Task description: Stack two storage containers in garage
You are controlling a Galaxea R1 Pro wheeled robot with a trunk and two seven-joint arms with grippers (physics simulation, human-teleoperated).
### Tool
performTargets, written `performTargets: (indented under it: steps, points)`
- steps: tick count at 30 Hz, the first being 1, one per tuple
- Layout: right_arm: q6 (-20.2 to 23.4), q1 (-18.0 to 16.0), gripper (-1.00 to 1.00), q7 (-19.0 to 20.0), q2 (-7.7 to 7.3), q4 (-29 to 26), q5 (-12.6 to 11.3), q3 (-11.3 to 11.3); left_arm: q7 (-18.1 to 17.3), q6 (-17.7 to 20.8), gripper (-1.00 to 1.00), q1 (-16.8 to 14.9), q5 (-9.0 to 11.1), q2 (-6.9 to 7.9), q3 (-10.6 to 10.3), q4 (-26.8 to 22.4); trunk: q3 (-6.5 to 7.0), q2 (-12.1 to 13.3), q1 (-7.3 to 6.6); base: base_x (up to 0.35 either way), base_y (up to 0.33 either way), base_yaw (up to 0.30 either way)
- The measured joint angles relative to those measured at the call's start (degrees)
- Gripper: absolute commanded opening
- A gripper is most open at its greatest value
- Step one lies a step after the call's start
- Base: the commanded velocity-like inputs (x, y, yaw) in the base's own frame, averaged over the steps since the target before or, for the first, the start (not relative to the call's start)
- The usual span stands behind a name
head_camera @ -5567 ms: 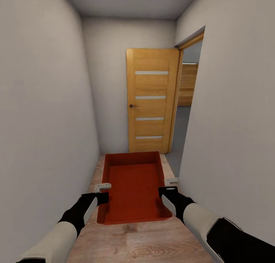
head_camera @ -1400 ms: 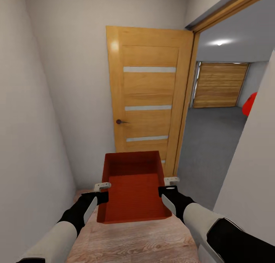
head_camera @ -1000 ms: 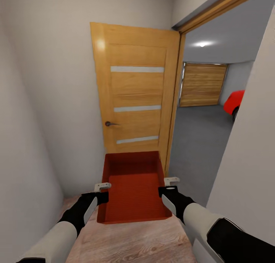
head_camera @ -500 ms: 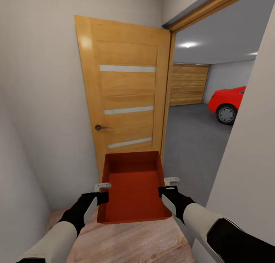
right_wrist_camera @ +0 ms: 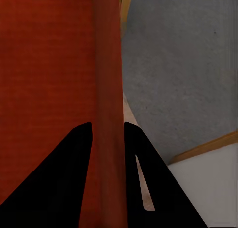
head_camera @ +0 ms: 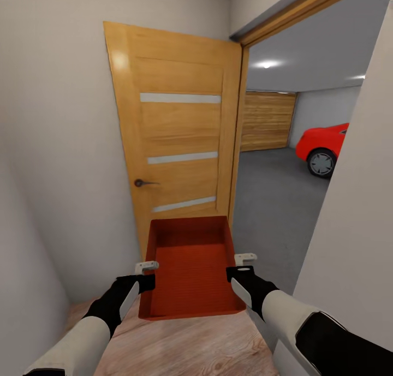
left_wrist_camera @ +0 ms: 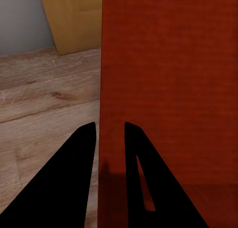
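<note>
Storage container (head_camera: pixel 191 272): one orange-red open-topped bin, empty, held level in front of the robot above a light wood-plank floor (head_camera: pixel 180 343), long axis pointing away toward the door. Left gripper (head_camera: pixel 146 272): clamped on the bin's left wall; in the left wrist view its two dark fingers (left_wrist_camera: pixel 79 178) straddle that wall, one inside, one outside. Right gripper (head_camera: pixel 240 266): clamped on the bin's right wall, its fingers (right_wrist_camera: pixel 74 173) likewise astride the red wall (right_wrist_camera: pixel 106 89). Surroundings: narrow hallway with pale walls; wooden door (head_camera: pixel 174 141) with four frosted strips and a dark handle (head_camera: pixel 141 183) standing open just beyond the bin. Doorway to the right opens onto the garage: dark grey concrete floor (head_camera: pixel 273 201), wide wooden-plank door (head_camera: pixel 267 120) at the far wall, lit ceiling lamp (head_camera: pixel 266 65), and the rear of a red car (head_camera: pixel 322 147) at the right.
</note>
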Motion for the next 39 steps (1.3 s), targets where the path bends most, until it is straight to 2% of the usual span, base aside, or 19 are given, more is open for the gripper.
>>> performTargets:
  steps: [14,26,39]
  points:
    - [0.0,0.0,-1.00,0.0,-0.01,0.0,-0.1,0.1,0.1,0.0,-1.00,0.0,0.1,-0.01,0.0,0.0,0.00,0.0,-0.02,0.045,0.039,-0.268]
    - [0.0,0.0,-1.00,0.0,-0.02,0.0,-0.1,0.1,0.0,0.0,-1.00,0.0,0.1,-0.01,0.0,0.0,0.00,0.0,-0.02,0.226,0.190,-0.054]
    - [0.0,0.0,-1.00,0.0,-0.01,0.0,-0.1,0.1,0.0,0.0,-1.00,0.0,0.1,-0.01,0.0,0.0,0.00,0.0,0.00,0.019,0.010,-0.274]
